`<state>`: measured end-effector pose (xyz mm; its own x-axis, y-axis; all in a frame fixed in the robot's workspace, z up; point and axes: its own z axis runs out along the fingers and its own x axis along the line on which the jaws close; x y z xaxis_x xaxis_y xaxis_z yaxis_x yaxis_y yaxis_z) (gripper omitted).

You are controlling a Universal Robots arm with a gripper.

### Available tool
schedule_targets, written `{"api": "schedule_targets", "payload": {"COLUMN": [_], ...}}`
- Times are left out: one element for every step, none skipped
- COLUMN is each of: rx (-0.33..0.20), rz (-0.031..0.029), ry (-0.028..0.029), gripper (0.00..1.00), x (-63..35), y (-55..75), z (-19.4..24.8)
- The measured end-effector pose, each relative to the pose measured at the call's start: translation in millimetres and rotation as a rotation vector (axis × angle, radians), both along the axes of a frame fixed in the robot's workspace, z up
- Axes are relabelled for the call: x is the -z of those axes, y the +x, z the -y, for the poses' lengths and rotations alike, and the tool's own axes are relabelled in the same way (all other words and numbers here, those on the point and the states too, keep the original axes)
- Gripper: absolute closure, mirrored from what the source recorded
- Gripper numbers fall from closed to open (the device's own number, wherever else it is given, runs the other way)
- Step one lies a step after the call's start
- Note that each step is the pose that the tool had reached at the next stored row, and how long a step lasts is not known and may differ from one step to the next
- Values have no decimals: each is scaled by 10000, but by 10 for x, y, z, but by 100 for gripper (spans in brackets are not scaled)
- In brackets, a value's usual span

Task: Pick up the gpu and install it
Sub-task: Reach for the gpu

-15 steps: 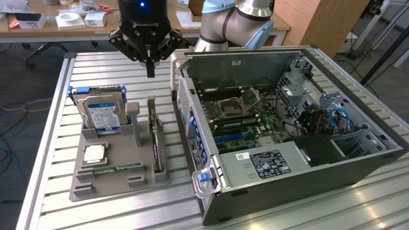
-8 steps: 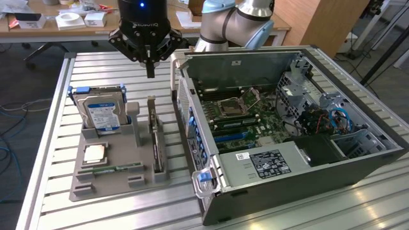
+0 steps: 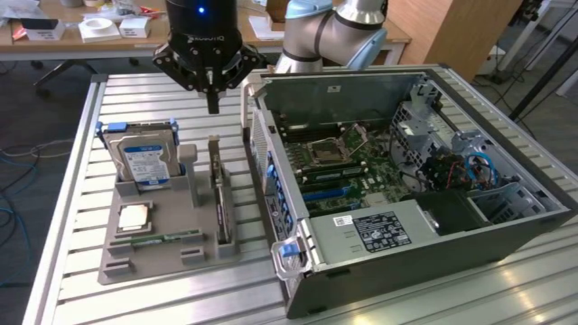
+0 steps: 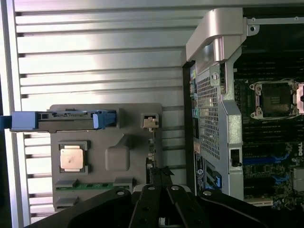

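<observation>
Exterior view first: the slatted aluminium bench (image 3: 135, 95) takes up most of the frame, all ribbed and shiny. On the right half lies the open case (image 3: 407, 277), dark sheet metal with the side off, so you can see the green board (image 3: 357, 166) inside. Lower left there's a grey plastic holder (image 3: 149, 267), matte and blocky. The drive (image 3: 145, 159) stands upright in it, silver with a blue label.

Just right of the drive, the gpu (image 3: 218, 189) is parked on its long edge in a slot of the holder, so it hasn't been lifted yet. It's a thin, flat black card. Its long axis runs from the upper part of the frame toward the bottom, roughly parallel to the case's near wall. The wrist view shows its pale metal bracket (image 4: 149, 122) at one end.

The tool (image 3: 213, 105) hangs above the card, clear of it and roughly in line with that long axis, so the gpu is pretty much straight below. Its fingers are pressed together with nothing between them.

Smallest bits: a square chip (image 3: 134, 217) lies flat and a narrow green stick (image 3: 167, 238) stands on its long edge in the holder.
</observation>
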<state>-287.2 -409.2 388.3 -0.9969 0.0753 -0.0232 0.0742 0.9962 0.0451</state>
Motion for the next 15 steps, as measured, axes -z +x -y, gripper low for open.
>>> {"api": "schedule_targets", "payload": {"rx": [0,1,0,0,1,1,0,0,0,0,0,1,0,0,0], "rz": [-1,-1,-1,0,0,0,0,-1,-1,0,0,0,0,0,0], "ry": [0,-1,-1,0,-1,0,0,-1,0,0,0,0,0,0,-1], "gripper": [90,90,90,90,90,90,90,90,90,90,90,90,90,90,90], "x": [0,0,0,0,0,0,0,0,0,0,0,0,0,0,0], "y": [0,-1,-1,-1,-2,-2,-2,-2,-2,-2,-2,-2,-2,-3,-3], "z": [7,14,20,27,36,46,58,70,80,89,100,111,123,134,145]}}
